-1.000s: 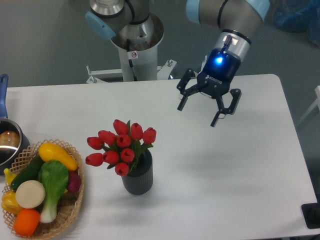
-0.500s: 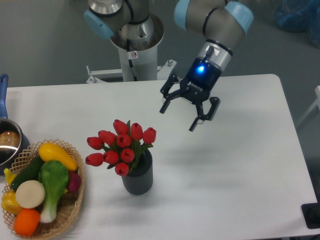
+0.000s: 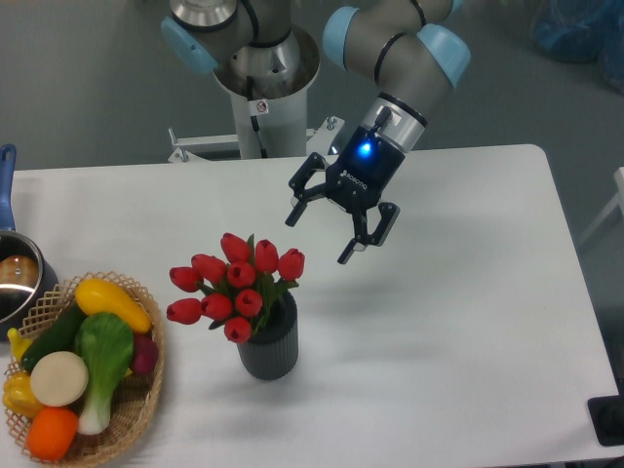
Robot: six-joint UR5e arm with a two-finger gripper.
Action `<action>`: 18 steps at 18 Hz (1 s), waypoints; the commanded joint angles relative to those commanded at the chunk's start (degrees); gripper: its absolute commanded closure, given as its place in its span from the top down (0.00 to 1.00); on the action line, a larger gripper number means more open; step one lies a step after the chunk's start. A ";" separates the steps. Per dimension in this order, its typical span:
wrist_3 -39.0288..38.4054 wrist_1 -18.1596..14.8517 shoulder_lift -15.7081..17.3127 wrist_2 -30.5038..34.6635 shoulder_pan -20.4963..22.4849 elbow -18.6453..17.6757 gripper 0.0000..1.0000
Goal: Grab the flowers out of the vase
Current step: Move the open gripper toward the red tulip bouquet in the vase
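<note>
Compared with half a second earlier, the end effector (image 3: 319, 238) has shifted left and slightly down across the desk (image 3: 468, 312), and now hangs just above and to the right of the flowers (image 3: 234, 283). A full second ago it was much further right, well apart from the bunch. Its two fingers stand apart with nothing between them, and a blue light glows on its body. The flowers and the vase (image 3: 269, 343) have not moved across the three frames.

The flowers sit in the vase, left of the desk's centre. The long axis of the bunch runs roughly upright, stems down inside the vase and red buds on top, with the head leaning toward the left so that several buds overhang the vase rim on that side. The vase stands upright. At the left edge lie a wicker basket (image 3: 136, 409) of vegetables and a metal pot (image 3: 18, 283) with a blue handle.
</note>
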 joint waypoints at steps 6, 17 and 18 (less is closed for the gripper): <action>-0.17 0.70 -2.46 0.98 -2.11 1.49 1.00; -0.53 1.23 -5.01 0.19 -4.84 4.22 1.00; -0.53 1.67 -5.27 0.19 -5.19 4.31 1.00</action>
